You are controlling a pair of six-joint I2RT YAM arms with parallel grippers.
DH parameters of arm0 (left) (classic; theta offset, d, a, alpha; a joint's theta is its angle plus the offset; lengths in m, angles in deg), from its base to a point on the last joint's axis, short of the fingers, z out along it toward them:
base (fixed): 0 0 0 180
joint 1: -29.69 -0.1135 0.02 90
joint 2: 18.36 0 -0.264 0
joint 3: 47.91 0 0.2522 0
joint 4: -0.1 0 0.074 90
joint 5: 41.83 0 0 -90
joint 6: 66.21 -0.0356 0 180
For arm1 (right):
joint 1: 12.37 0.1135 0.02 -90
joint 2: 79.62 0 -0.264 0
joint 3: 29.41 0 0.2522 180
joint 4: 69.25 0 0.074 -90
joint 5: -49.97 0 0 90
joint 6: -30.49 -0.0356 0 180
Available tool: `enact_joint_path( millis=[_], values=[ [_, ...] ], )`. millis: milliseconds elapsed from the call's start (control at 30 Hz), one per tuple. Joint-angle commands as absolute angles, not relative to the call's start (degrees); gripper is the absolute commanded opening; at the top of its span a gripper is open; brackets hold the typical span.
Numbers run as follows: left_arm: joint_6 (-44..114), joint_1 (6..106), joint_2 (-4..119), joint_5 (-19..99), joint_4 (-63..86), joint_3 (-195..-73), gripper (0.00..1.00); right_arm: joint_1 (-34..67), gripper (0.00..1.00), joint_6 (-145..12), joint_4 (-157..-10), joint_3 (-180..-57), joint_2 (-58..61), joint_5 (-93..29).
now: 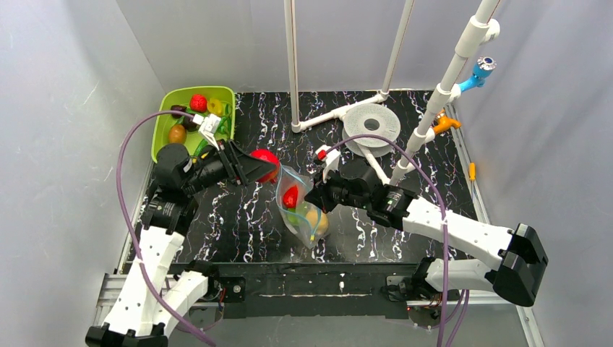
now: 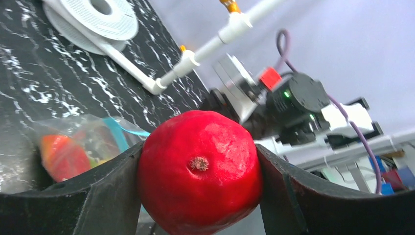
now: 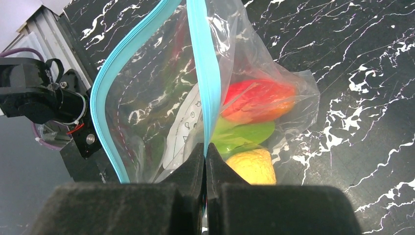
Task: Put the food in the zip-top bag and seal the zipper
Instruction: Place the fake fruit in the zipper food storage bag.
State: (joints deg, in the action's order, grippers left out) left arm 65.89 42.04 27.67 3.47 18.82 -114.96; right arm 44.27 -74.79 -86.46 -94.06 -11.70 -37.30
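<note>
While your right tool (image 3: 205, 155) pinches shut on the zipper (image 3: 204, 73), holding up the mouth of the zip-top bag (image 1: 300, 210) mid-surface (image 1: 238, 217), bring the left tool (image 1: 256, 168), clamped wide around the red fruit (image 2: 198, 171), over that gap and lower it before releasing.

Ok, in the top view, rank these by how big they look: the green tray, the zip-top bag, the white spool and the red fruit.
1. green tray
2. zip-top bag
3. white spool, nearly matching the bag
4. red fruit, clearly smallest, though partly hidden
</note>
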Motion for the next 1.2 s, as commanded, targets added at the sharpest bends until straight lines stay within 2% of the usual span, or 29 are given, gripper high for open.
enact_joint_path(
  millis=[0, 167, 367, 767, 833, 933, 1133, 1167],
  values=[
    [67.7, 47.7, 25.5, 0.5, 18.9, -112.0, 0.32, 44.0, 0.01, -75.3, -86.5, -97.5, -11.7, -39.0],
    [67.7, 56.4, 25.2, 9.8, 19.0, -109.1, 0.31, 44.1, 0.01, -75.3, -88.6, -99.5, -11.9, -38.5],
    [65.4, 63.9, 31.1, 16.9, 20.5, -111.1, 0.28, 44.1, 0.01, -75.2, -89.8, -101.0, -12.0, -37.4],
    [60.0, 66.7, 35.4, 28.8, 34.5, -116.2, 0.36, 44.1, 0.01, -74.5, -89.1, -100.1, -14.0, -36.9],
    [59.8, 66.7, 35.8, 28.8, 35.3, -116.3, 0.44, 44.1, 0.01, -74.3, -88.7, -99.8, -14.8, -37.3],
    [59.6, 66.7, 36.2, 27.7, 35.5, -116.2, 0.65, 44.1, 0.01, -74.2, -88.2, -99.5, -15.0, -37.2],
    [59.0, 66.6, 36.9, 27.5, 35.6, -118.1, 0.83, 44.1, 0.01, -74.4, -87.9, -100.2, -14.0, -36.2],
    [58.6, 66.6, 37.1, 27.6, 36.2, -118.8, 0.9, 44.1, 0.01, -74.4, -87.9, -100.1, -14.1, -36.3]
  ],
)
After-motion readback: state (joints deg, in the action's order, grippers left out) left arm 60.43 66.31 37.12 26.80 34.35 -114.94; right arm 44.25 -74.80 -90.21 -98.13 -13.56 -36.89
